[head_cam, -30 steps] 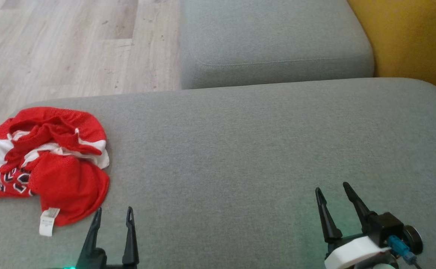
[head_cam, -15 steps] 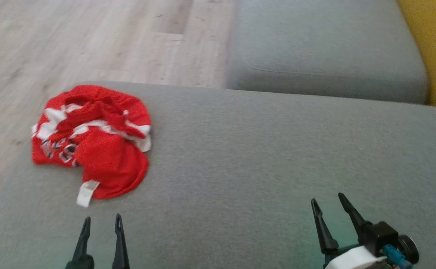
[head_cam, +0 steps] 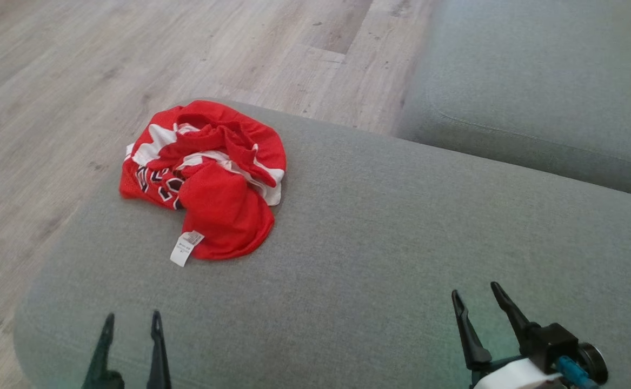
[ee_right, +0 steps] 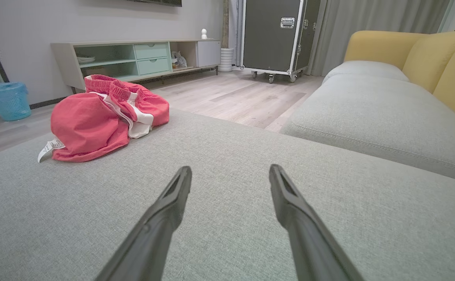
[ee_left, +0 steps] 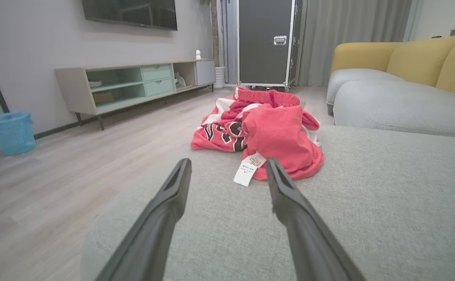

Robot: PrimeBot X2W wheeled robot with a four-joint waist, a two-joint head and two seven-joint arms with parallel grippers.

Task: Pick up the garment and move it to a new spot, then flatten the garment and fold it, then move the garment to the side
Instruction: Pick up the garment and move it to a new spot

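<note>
Head view has the crumpled red garment [head_cam: 207,178] lying near the far left corner of the grey sofa cushion [head_cam: 402,243], with its white label [head_cam: 185,248] trailing toward the robot. The left end effector [head_cam: 133,314] is released and empty, lined up with the garment but short of it. The right end effector [head_cam: 475,289], also released, is well apart from it. Pickup looks not yet begun. The next move likely calls for the left arm to reach past the label and pinch a thick fold.
</note>
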